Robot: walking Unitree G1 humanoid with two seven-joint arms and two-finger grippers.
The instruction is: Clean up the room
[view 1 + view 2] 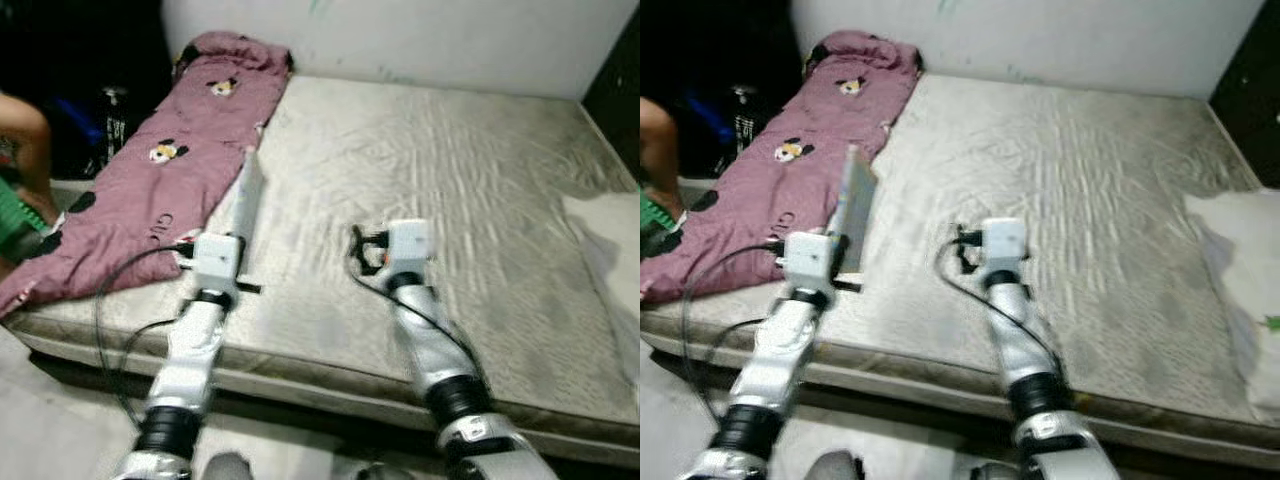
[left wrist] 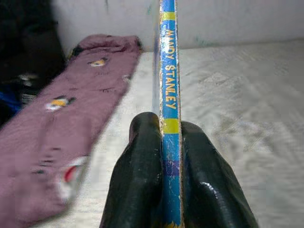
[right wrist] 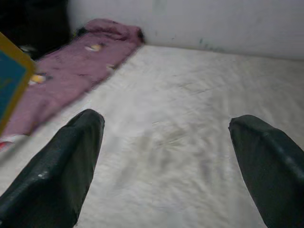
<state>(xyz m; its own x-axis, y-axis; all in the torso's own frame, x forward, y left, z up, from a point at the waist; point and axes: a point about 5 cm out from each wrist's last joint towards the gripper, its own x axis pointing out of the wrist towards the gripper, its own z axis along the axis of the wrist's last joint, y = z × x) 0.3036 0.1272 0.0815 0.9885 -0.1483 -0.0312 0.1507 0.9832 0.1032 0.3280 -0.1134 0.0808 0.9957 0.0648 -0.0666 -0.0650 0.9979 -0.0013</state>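
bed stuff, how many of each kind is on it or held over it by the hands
book, clamped in the left hand: 1
maroon cartoon-print blanket: 1
white pillow at the mattress's right edge: 1
right hand, open, holding nothing: 0
total: 3

Bedroom in home: bare mattress (image 1: 430,190) against white wall (image 1: 420,35), pink cartoon-print blanket (image 1: 165,165) on it.

Ahead of my jaws the bed (image 1: 420,170) lies bare and wide, open right across its middle up to the wall (image 1: 400,35). Along its left edge the pink quilt (image 1: 165,170) lies heaped. A white pillow lies at the right edge. The thin book (image 1: 247,205) clamped in my left jaws stands upright beside the quilt.
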